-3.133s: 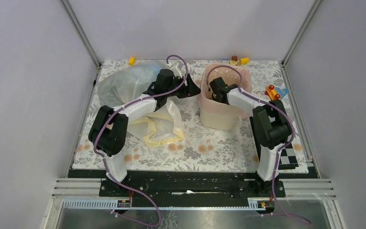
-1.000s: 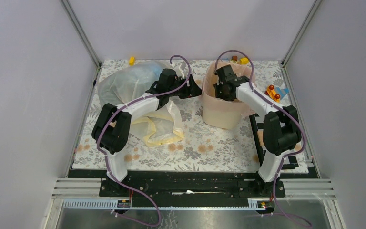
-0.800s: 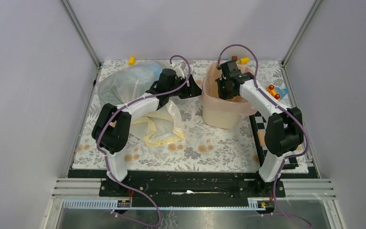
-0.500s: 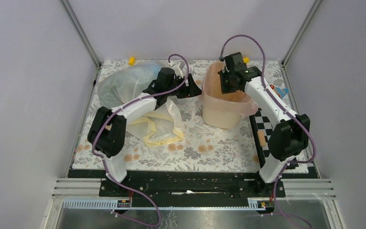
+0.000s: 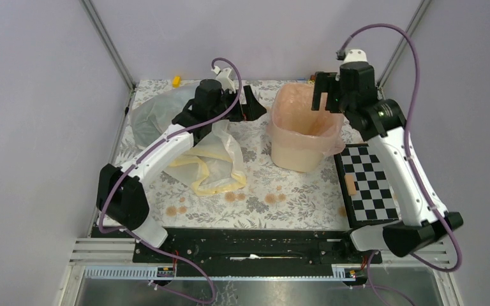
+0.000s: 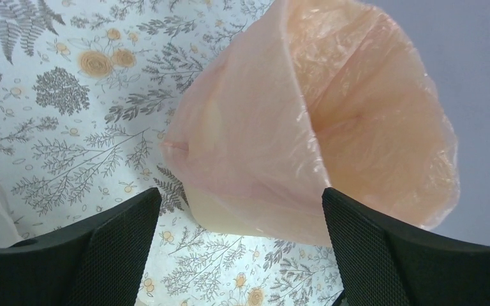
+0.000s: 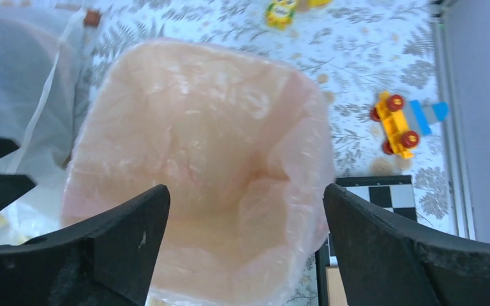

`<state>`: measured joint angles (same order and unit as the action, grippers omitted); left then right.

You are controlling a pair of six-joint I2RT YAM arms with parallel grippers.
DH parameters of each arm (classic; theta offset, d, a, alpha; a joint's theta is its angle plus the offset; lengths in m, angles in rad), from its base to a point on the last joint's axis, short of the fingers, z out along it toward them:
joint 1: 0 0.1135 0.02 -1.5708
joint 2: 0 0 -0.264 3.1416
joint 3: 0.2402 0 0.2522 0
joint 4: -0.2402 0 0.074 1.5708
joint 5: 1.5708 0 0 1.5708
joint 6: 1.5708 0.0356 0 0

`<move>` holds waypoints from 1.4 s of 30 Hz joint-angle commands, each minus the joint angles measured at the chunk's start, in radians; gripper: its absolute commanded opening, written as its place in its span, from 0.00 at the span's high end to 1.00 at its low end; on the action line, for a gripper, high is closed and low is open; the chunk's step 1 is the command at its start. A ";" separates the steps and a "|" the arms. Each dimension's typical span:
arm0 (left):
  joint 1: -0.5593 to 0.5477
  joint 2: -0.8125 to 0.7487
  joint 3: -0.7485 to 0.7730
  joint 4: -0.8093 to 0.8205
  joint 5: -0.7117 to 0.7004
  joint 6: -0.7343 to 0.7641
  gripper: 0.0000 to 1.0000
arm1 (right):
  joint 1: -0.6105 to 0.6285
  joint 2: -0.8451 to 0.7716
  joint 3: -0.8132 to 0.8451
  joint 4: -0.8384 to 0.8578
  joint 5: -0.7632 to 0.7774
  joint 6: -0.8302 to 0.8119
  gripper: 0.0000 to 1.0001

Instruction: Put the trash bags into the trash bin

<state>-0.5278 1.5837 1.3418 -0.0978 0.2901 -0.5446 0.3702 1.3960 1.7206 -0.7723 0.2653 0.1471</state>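
Pink trash bag (image 5: 306,113) lining the cream trash bin (image 5: 293,159), mouth folded over the rim, far side of the floral worktop (image 5: 281,199) — left fingers (image 6: 118,255) apart, empty, beside it, right fingers (image 7: 102,255) apart above it, yellow bag (image 5: 212,171) lying left.

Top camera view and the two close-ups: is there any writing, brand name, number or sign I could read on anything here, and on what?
None can be read in any view.
The checkerboard carries only black and white squares.
The pink trash bag, the trash bin and the toy car show no lettering.
The small yellow block has what looks like a printed mark, too blurred to read.
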 commanded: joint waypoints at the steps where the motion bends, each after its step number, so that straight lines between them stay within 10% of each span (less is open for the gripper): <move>1: -0.024 -0.064 0.073 -0.055 -0.036 0.050 0.01 | -0.005 -0.119 -0.135 0.039 0.194 0.066 0.00; 11: -0.103 -0.126 0.064 -0.108 -0.162 0.083 0.01 | -0.014 -0.356 -0.421 0.151 0.240 0.170 0.00; 29: -0.117 -0.560 -0.758 0.411 -0.244 0.059 0.01 | -0.013 -1.001 -1.081 0.433 0.220 0.143 0.00; 42: -0.116 -0.564 -0.886 0.506 -0.417 0.242 0.01 | -0.013 -1.177 -1.535 0.912 0.213 0.049 0.00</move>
<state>-0.6445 1.0397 0.4706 0.3073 -0.0151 -0.4141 0.3595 0.1696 0.2623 -0.1535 0.4767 0.2825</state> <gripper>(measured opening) 0.987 0.994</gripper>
